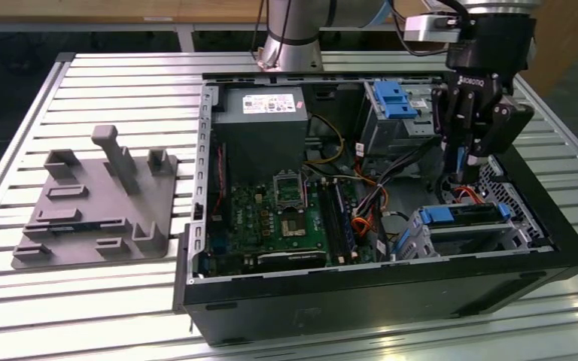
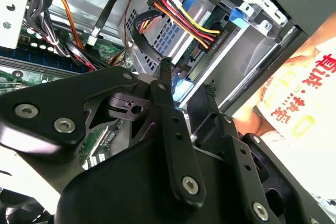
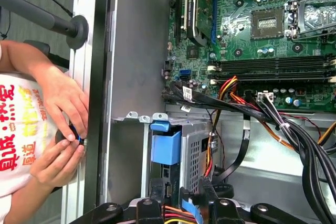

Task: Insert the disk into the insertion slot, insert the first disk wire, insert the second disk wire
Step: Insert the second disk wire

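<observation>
- The disk already sits in the insertion slot, in the near corner of the computer case on the exterior view's right. The step in hand looks like one of the disk wires.
- The gripper hangs just above the disk's far end, close to the case's side wall. Whether it is clamped on anything cannot be told.
- In the second wrist view, a bundle of red, yellow and black wires with a black plug lies right at the gripper's tip.
- A good insertion probably needs the plug square to its socket and pushed straight, without tilt.
- Loose orange cables near the cage could snag.
- A person's hand rests just outside the case wall, so motion should stay inside the case.
</observation>
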Controlling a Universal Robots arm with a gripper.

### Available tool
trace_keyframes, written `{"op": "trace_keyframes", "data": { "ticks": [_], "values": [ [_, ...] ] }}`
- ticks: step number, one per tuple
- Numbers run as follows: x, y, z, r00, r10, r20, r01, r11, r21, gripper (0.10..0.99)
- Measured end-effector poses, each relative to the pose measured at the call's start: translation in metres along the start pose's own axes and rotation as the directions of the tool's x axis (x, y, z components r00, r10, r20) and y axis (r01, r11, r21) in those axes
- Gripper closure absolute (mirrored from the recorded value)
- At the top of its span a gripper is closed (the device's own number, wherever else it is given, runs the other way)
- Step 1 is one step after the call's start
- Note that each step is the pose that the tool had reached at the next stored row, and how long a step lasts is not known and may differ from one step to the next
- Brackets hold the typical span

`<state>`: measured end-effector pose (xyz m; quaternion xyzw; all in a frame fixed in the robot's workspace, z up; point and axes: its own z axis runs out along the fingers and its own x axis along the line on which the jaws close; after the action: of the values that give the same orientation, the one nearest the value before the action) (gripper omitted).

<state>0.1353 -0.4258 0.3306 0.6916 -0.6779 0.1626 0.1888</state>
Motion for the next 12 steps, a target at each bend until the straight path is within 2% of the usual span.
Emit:
{"op": "trace_keyframes", "data": {
  "ticks": [12],
  "values": [
    [-0.0011, 0.0000, 0.0019, 1.0000, 0.000, 0.0001, 0.000, 1.0000, 0.000, 0.678]
  ]
}}
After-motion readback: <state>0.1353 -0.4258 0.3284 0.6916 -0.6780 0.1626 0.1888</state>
